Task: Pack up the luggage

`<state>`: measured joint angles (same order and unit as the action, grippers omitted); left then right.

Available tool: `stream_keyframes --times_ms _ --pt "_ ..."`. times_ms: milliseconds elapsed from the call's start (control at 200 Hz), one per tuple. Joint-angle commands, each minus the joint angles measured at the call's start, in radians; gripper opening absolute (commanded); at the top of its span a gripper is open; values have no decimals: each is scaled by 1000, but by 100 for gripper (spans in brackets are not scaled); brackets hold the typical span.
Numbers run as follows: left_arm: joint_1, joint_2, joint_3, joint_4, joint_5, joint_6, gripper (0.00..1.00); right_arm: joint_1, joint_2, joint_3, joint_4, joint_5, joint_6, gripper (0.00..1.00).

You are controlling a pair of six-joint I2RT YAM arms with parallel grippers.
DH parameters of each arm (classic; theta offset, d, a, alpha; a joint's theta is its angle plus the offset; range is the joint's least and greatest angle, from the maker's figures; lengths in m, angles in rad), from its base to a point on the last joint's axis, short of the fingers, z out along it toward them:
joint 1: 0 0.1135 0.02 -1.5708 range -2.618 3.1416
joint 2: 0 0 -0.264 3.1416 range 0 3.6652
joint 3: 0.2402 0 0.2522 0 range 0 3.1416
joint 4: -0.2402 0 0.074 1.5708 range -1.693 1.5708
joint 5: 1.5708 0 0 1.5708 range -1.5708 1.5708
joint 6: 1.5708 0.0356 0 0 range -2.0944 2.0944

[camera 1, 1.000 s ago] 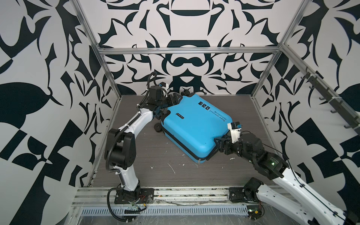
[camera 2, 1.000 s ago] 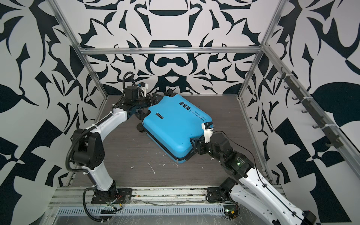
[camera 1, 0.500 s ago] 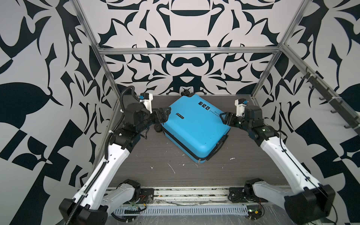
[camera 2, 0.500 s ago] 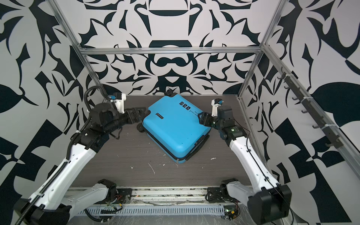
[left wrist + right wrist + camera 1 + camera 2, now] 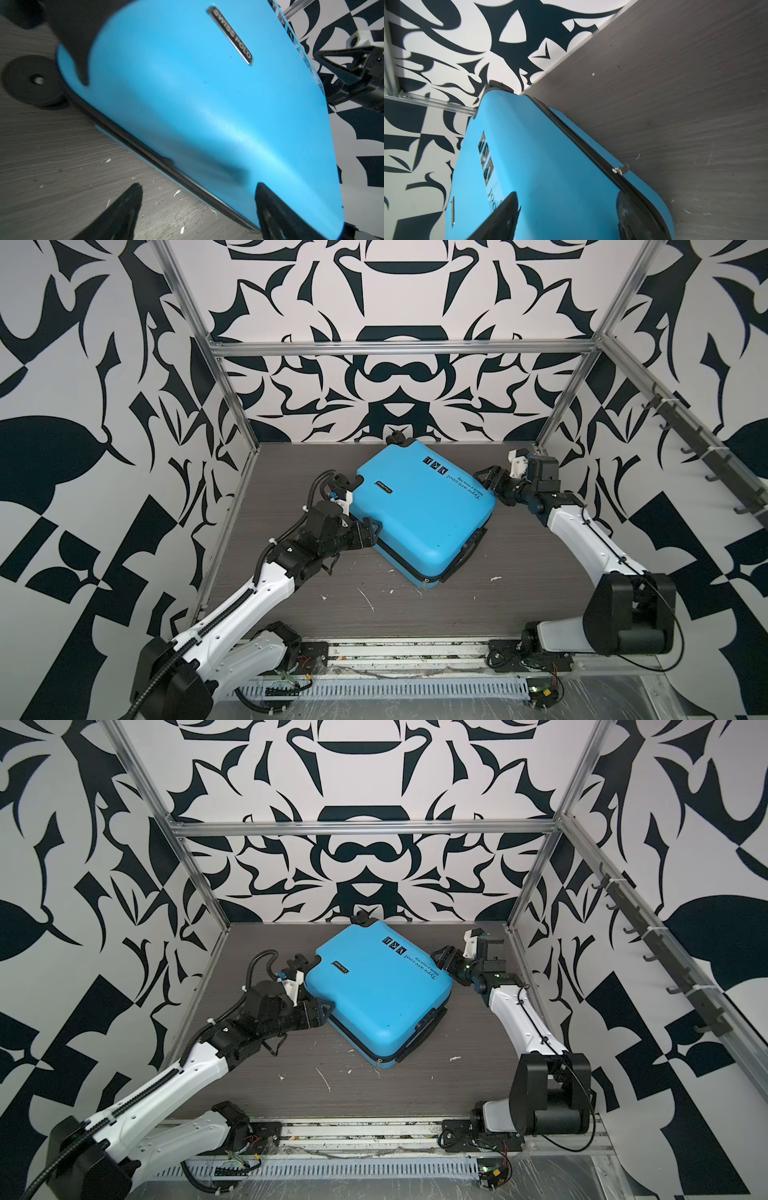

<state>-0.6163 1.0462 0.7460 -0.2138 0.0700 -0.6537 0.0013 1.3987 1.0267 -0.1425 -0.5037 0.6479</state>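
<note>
The left arm has swung down from the wheel end of the suitcase [image 5: 419,514] to its long side, while the right arm has moved from the handle end up to the other long side and the case itself lies where it did. It rests flat and shut on the wood-grain table [image 5: 291,614], skewed, wheels towards the back wall.

The left gripper [image 5: 368,533] stands spread against that long side. In the left wrist view one finger [image 5: 124,212] hangs over the table and the other over the blue shell, with the black zipper band [image 5: 145,153] running between them. The right gripper [image 5: 488,481] is also spread, at the corner of the suitcase beside the printed text; its fingers [image 5: 504,214] straddle shell and zipper band, and a small metal pull [image 5: 617,170] sits just beyond. Whether either claw touches the case I cannot tell.

The likely trouble is the smooth, curved shell: jaws closing on it would probably skid off, and an uneven push from one side could spin the case.
</note>
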Motion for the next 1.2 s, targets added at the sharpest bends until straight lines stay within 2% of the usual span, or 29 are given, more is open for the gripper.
stream_keyframes --times_ms 0,205,520,715,805,940,1160,1195 --pt "-5 51 7 98 -34 -24 88 9 17 -17 84 -81 45 75" --pt "-5 161 46 210 -49 -6 89 9 44 -32 110 -116 59 74" --pt "56 452 228 313 59 26 91 9 67 -93 228 -176 150 64" --pt "86 561 344 306 92 77 90 9 96 -33 203 -169 144 63" --pt "99 536 355 275 85 112 90 -4 95 17 132 -157 114 63" --pt "116 413 288 225 77 175 89 -45 14 32 26 -114 51 64" --pt "116 151 61 142 132 277 86 -134 -179 -44 -184 -69 -86 64" --pt "115 111 19 142 153 282 80 -135 -217 -68 -216 -53 -104 64"
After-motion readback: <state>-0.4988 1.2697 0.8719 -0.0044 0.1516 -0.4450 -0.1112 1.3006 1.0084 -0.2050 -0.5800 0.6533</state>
